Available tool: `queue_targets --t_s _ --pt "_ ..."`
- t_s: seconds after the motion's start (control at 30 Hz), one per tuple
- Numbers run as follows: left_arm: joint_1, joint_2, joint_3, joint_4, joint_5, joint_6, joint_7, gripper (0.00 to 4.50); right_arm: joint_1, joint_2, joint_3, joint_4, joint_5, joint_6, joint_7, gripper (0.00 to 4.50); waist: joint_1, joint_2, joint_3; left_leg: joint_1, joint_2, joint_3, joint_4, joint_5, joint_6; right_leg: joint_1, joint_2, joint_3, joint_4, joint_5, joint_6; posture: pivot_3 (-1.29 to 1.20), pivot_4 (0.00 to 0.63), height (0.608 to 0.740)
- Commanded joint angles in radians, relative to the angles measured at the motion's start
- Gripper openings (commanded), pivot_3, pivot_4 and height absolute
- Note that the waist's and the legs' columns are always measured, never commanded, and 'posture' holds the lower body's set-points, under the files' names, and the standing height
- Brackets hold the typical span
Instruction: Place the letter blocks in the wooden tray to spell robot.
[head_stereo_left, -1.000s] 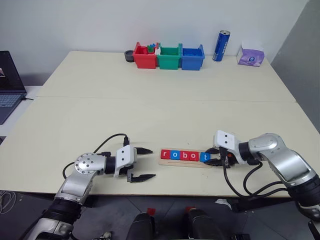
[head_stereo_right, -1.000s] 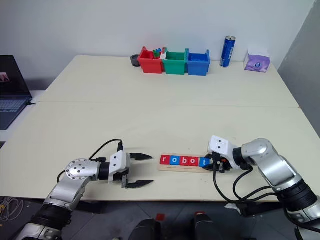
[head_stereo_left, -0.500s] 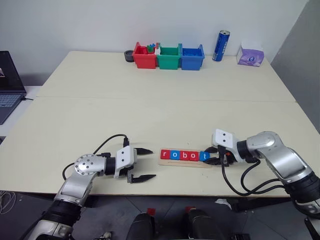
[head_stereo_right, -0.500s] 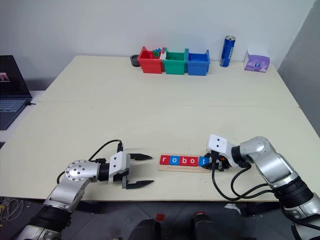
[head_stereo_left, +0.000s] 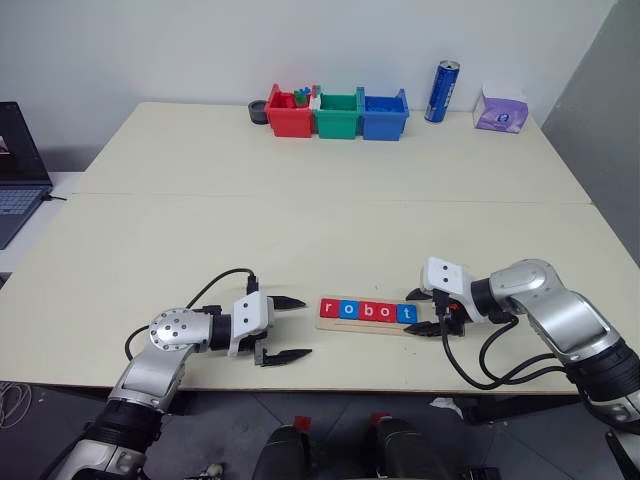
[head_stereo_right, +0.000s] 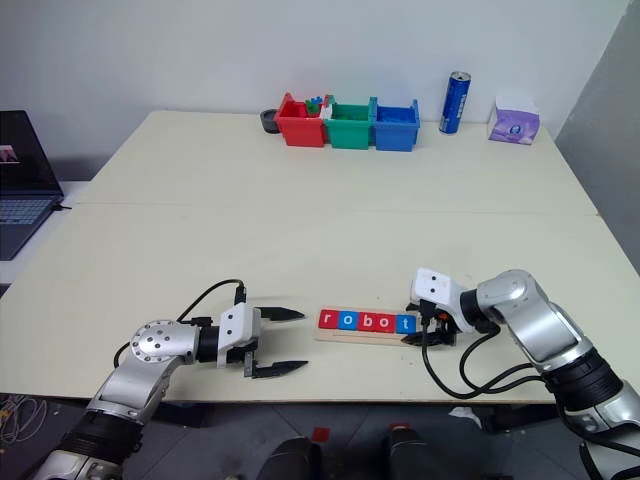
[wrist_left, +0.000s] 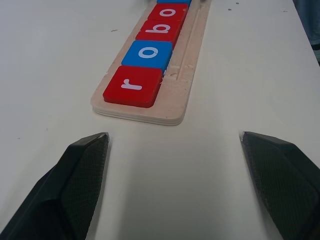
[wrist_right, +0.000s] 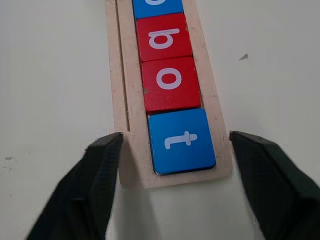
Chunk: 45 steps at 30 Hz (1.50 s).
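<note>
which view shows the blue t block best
The right wrist view: the blue t block sits close up at the wooden tray's end, between the open right gripper's fingers. Both eye views show it small. The left wrist view shows the r end.

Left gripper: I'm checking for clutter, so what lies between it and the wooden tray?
Only bare table separates the left gripper from the wooden tray, per the left wrist view.

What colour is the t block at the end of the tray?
Blue, with a white letter: the t block shows best in the right wrist view.
</note>
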Motion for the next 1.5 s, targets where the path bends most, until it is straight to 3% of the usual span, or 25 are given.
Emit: queue_targets --t_s 0.03,0.23,0.5,0.7,0.87,1.1,1.5 --pt "0.003 -0.001 0.003 -0.021 0.002 -0.011 0.009 4.50 -0.030 0.000 -0.028 -0.020 0.011 0.008 0.002 4.45 0.000 0.000 0.000 0.000 0.000 0.000 0.000 0.000 0.000 0.000 0.000 0.000 0.000 0.000 0.000 0.00 0.150 0.740" --pt "0.015 0.001 0.006 -0.033 0.002 -0.008 0.016 4.50 0.002 -0.013 -0.122 -0.097 0.064 0.064 -0.036 4.45 0.000 0.000 0.000 0.000 0.000 0.000 0.000 0.000 0.000 0.000 0.000 0.000 0.000 0.000 0.000 0.00 0.150 0.740" --pt "0.035 0.005 0.012 -0.054 -0.005 0.002 0.030 4.50 0.200 -0.035 -0.277 -0.261 0.100 0.127 -0.165 4.45 0.003 0.000 0.000 -0.001 0.000 -0.001 0.000 0.000 0.000 0.000 0.000 0.000 0.000 0.000 0.000 0.00 0.150 0.740" --pt "0.075 0.014 0.073 -0.112 -0.078 0.102 0.061 4.50 0.368 0.086 -0.466 -0.383 0.180 0.118 -0.315 4.45 0.001 0.000 0.000 0.000 0.001 -0.001 0.000 0.000 0.000 0.000 0.000 0.000 0.000 -0.003 0.005 0.00 0.150 0.740" --pt "0.097 0.091 0.120 -0.169 -0.080 0.125 0.051 4.50 0.479 0.023 -0.522 -0.503 0.291 0.120 -0.216 4.45 0.000 0.001 0.000 0.000 0.001 -0.001 -0.001 0.000 0.000 0.000 0.000 0.000 0.000 -0.003 0.005 0.00 0.150 0.740" --pt "0.001 0.117 0.170 -0.172 -0.161 0.183 0.011 4.50 0.426 -0.069 -0.566 -0.497 0.459 0.128 -0.112 4.45 0.001 0.000 0.001 0.001 0.000 0.001 0.001 0.000 0.000 0.002 0.000 0.000 0.000 -0.002 0.005 0.00 0.150 0.740" --pt "-0.060 0.091 0.151 -0.195 -0.180 0.202 -0.029 4.50 0.395 -0.075 -0.520 -0.381 0.419 -0.003 -0.100 4.45 0.001 0.000 0.001 0.000 0.000 0.002 0.000 0.000 0.000 0.001 0.000 0.000 -0.001 -0.002 0.005 0.00 0.150 0.740"
